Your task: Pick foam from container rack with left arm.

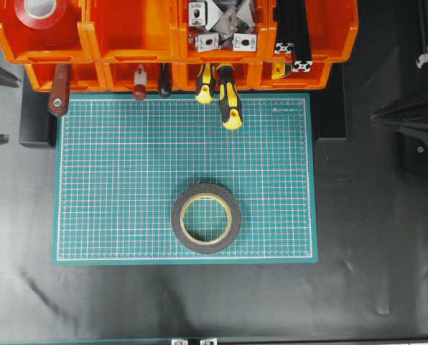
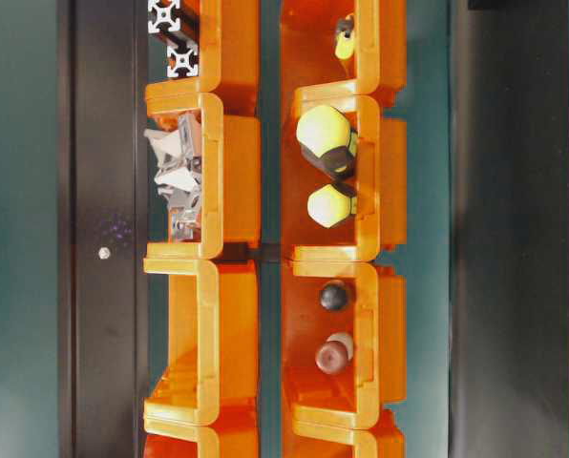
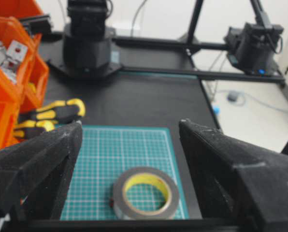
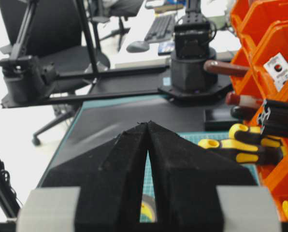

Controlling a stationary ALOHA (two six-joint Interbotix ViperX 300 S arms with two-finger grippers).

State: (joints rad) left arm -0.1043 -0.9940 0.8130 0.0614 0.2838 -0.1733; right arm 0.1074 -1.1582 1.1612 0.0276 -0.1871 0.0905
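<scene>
Wide-open black foam-padded fingers (image 3: 42, 159) of the left gripper (image 3: 129, 169) frame the dark grey foam tape roll (image 1: 206, 218), lying flat on the green cutting mat (image 1: 113, 180), already out of the orange bin rack (image 1: 128, 32). Right gripper (image 4: 148, 159) pinched shut, empty. Looks basically done.

**Foam roll on the mat, rack behind it**

The dark grey foam tape roll (image 1: 206, 218) lies flat on the green gridded cutting mat (image 1: 113, 180), towards its near edge. The orange plastic container rack (image 1: 128, 32) stands along the mat's far edge, with yellow-and-black screwdriver handles (image 1: 228, 97) jutting from a lower bin over the mat.

matt foam (image 1: 206, 218), glossy plastic container rack (image 1: 128, 32)
</scene>
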